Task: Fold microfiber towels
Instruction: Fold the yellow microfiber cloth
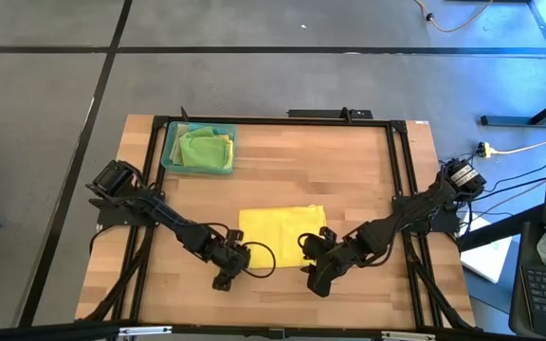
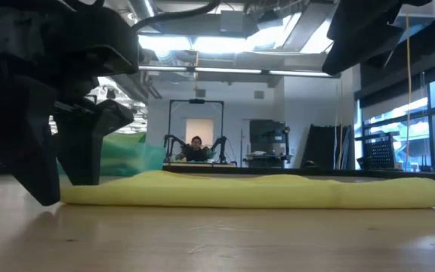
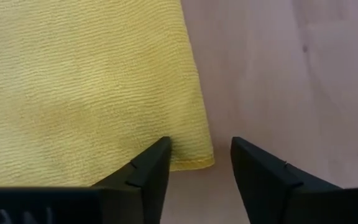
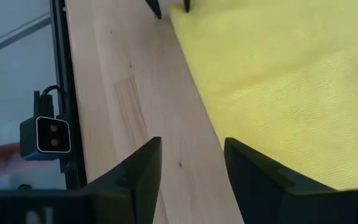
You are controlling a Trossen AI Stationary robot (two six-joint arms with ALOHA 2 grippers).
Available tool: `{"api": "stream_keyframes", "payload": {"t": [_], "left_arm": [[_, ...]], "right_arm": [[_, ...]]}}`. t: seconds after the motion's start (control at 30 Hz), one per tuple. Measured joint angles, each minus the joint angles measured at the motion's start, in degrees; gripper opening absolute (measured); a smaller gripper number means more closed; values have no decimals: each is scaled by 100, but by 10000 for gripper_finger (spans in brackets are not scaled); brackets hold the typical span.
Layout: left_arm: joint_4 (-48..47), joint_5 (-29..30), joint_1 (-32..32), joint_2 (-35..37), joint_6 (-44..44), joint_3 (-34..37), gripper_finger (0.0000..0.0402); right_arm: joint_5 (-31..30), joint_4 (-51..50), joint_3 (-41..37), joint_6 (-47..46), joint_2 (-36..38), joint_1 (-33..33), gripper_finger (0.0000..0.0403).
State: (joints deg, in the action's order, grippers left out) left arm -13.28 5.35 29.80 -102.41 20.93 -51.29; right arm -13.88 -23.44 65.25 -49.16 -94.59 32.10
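Yellow towel (image 1: 281, 235) lies flat at mid-table, near edge toward both arms; looks already folded once. Other towels sit in teal tray (image 1: 171, 152) at far left corner.

Left gripper (image 3: 199, 163) low at towel's near-left corner, fingers spread, one finger over cloth and the other over bare wood, corner hem between them. Nothing pinched yet.

Right gripper (image 4: 191, 163) at near-right edge, fingers spread, hovering well above bare table (image 1: 368, 170) just beside the hem; holds nothing.

Risks, as judged:
- Left: closing may catch top layer only, so the fold splits on lift.
- Right: jaws sit off the cloth; closing here grabs air, giving a one-sided lift and skewed fold.
- Fingertips pushing into wood may bunch limp fabric instead of pinching it.
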Motion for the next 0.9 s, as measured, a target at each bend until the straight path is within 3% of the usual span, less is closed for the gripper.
{"api": "stream_keyframes", "payload": {"t": [0.43, 0.63, 0.9], "left_arm": [[277, -199, 46, 35, 233, 26, 79], [69, -415, 10, 0, 310, -236, 10], [-863, -489, -589, -5, 713, -1045, 2]], "right_arm": [[1, 26, 0, 81, 0, -81, 177], [-25, 719, -2, 910, -4, -114, 177], [-175, 1673, -2, 1060, -238, -195, 177]]}}
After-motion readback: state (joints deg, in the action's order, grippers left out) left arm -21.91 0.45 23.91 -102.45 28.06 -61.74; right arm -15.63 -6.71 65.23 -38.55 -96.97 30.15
